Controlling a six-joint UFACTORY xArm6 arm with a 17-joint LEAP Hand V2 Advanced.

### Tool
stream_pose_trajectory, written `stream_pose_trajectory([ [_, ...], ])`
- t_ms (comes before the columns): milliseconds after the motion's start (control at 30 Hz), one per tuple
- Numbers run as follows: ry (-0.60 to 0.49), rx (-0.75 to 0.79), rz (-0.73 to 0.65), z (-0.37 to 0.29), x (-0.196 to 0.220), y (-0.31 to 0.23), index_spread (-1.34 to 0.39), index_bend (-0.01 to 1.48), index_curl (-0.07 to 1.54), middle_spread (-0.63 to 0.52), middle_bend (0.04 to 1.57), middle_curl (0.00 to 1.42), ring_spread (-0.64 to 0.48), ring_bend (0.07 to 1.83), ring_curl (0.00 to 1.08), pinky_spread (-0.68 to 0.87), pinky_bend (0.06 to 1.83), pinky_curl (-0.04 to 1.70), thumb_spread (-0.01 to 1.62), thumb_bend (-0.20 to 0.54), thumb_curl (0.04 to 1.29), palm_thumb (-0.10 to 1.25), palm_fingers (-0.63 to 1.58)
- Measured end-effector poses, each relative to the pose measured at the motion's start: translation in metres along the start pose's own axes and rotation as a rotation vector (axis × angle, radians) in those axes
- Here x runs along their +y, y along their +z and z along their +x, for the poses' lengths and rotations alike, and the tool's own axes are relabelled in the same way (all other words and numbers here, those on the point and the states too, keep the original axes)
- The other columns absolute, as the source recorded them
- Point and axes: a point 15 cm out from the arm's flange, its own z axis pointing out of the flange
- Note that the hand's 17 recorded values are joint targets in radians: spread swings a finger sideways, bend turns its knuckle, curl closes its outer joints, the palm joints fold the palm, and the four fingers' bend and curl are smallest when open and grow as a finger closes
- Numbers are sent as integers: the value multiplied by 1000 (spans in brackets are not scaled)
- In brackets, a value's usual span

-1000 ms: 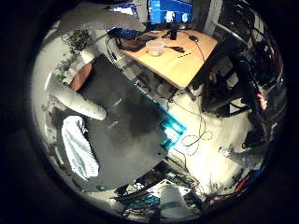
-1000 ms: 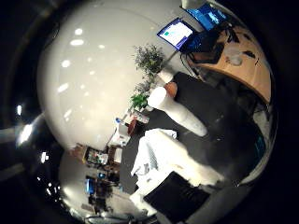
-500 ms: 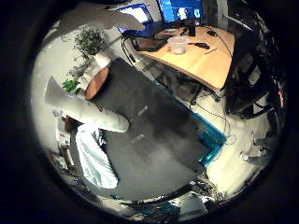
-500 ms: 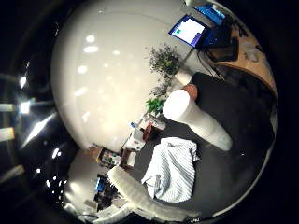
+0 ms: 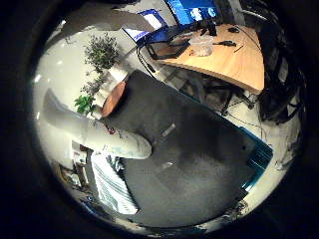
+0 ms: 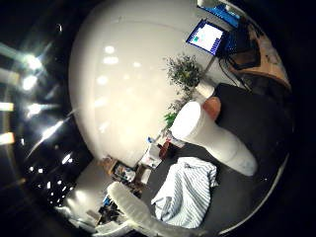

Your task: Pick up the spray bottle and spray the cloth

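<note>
A white spray bottle (image 6: pixel 212 138) stands on the dark table (image 5: pixel 199 159), seen from its side, and is large in both palm views. Right beside it on the same table lies a white, blue-striped cloth (image 6: pixel 187 190), crumpled. My hand (image 6: pixel 136 212) shows only as one white finger reaching out past the cloth's near edge; it looks stretched, curls round nothing and touches neither the bottle nor the cloth. The palm faces the bottle from a short way off.
Beyond the table stands a wooden desk (image 5: pixel 229 55) with lit monitors (image 5: pixel 192 9) and a clear plastic container (image 5: pixel 202 46). Potted plants (image 5: pixel 102 52) and a round orange stool (image 5: pixel 113 98) stand near the white wall. A teal crate (image 5: pixel 259 157) sits at the table's side.
The whole picture has shifted: the palm has come closer to the bottle and cloth, which now look larger. The white finger has swung to the lower left in the thumb-side view. Bottle and cloth have not moved.
</note>
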Motion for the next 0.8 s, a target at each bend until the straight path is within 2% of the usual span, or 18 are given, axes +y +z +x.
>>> stream_pose_trajectory([
  [433,70,-19,-51,20,10,42,-43,159,275,263,210,334,356,501,216,617,1147,123,1113,-22,290,163,77],
  [800,31,-72,-96,-10,17,66,-43,159,275,263,208,337,355,485,217,617,1140,133,1116,-22,290,179,77],
])
